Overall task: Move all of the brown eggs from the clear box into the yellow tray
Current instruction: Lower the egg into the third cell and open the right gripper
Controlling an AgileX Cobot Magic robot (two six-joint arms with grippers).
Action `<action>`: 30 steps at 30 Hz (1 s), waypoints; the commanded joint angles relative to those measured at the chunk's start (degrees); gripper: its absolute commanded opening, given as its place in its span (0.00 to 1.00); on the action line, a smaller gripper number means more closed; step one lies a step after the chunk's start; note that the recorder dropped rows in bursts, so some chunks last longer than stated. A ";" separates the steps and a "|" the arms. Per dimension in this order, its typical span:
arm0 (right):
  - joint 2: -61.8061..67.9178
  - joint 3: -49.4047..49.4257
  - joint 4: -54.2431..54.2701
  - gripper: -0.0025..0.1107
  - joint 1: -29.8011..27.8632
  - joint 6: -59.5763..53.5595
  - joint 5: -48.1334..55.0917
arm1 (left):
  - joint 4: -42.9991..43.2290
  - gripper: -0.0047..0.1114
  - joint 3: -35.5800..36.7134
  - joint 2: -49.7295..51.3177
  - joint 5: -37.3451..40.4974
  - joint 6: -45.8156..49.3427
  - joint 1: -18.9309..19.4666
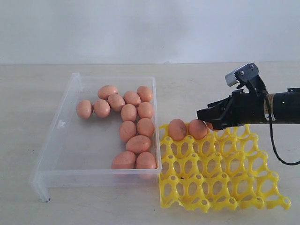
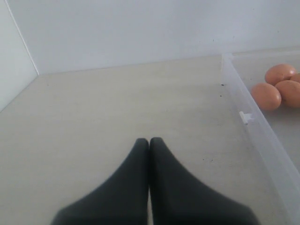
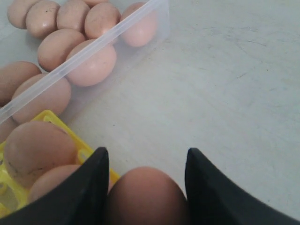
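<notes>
My right claw [image 1: 201,116] is clamped on an egg [image 3: 145,194]. In the right wrist view it sits between the two black fingers [image 3: 89,187] and touches both. The claw hangs over the far edge of the tray [image 1: 225,187], just beside the two eggs already seated there [image 1: 177,129] [image 1: 198,129]. Those two fill neighbouring cups in the far row, at the end next to the box [image 1: 61,124]. I cannot tell whether the held egg is resting in a cup or hanging just above one. The other cups I can see are unfilled.

I count thirteen eggs [image 1: 138,144] in the box. Most are bunched along the wall nearest the tray and a few spread toward the far middle. The side of the box away from the tray is bare toward the front. The tray lies just beside the box on the pale worktop [image 1: 211,84], near the box's front corner.

My left claw [image 2: 149,140] is clenched tight, fingers pressed together with nothing between them. It is over bare worktop outside the box, well apart from the tray. Its wrist view catches the box wall with its small latch tab [image 2: 244,117] and four eggs behind that wall. The exterior view does not show this claw.
</notes>
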 commanded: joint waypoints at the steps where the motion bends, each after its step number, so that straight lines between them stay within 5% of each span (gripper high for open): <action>1: 0.07 0.00 -0.95 0.40 0.07 2.51 -2.01 | 0.10 0.00 0.01 0.17 -0.25 -0.21 -0.19; 30: -0.05 0.00 -8.61 0.40 -0.02 10.66 1.02 | 0.10 0.00 0.01 0.17 -0.25 -0.21 -0.19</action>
